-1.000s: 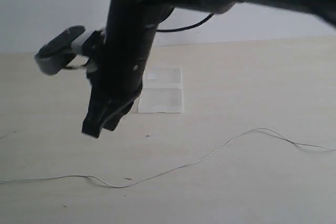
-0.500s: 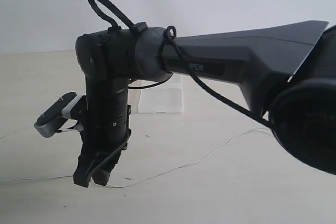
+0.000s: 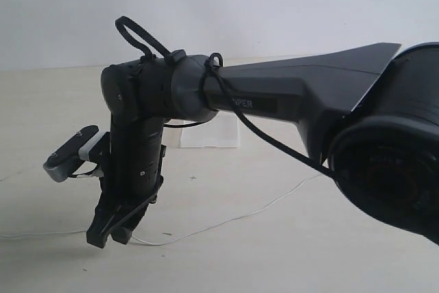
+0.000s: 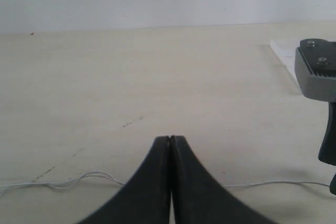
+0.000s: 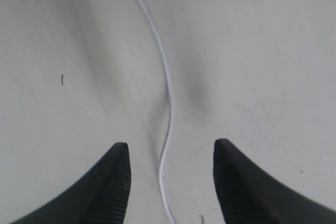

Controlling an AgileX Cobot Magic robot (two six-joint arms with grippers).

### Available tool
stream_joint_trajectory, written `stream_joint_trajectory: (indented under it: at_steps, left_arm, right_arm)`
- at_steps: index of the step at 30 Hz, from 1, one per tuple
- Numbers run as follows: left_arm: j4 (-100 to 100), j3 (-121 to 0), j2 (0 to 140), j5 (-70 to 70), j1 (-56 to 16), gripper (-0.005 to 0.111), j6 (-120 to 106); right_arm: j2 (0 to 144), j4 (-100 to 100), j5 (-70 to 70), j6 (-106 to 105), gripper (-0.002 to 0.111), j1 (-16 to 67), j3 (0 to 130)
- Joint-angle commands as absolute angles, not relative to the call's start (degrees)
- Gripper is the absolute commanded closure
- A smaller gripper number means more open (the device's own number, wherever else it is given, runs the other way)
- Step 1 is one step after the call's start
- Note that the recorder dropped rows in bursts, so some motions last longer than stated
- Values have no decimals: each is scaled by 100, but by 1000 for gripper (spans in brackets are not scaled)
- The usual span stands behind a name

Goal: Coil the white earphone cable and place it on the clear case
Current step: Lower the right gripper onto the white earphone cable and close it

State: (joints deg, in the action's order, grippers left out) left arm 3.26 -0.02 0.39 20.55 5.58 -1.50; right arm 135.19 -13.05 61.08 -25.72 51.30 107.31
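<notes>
Exterior view — arm in front of clear case

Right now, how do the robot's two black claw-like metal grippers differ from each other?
The left black gripper is shut, its fingers pressed together; the right black gripper is open, with a wide gap. The thin white earphone cable runs between the right gripper's fingers, but lies beyond the left gripper's tips, unheld. Both have dark curved fingers.

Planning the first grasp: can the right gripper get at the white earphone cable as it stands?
Probably yes: the right gripper is open and the white earphone cable runs between its fingers, nothing blocking.
</notes>
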Motion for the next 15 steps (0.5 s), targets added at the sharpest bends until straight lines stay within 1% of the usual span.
stream_joint_trajectory:
  at_steps: [1, 15]
  left_arm:
    - [310, 0, 0, 2020, 573, 107, -128]
    - [310, 0, 0, 2020, 573, 107, -128]
  right_arm:
    - [13506, -1337, 5960, -2541, 59, 5132, 10776]
    - [13609, -1300, 5919, -2440, 59, 5259, 10776]
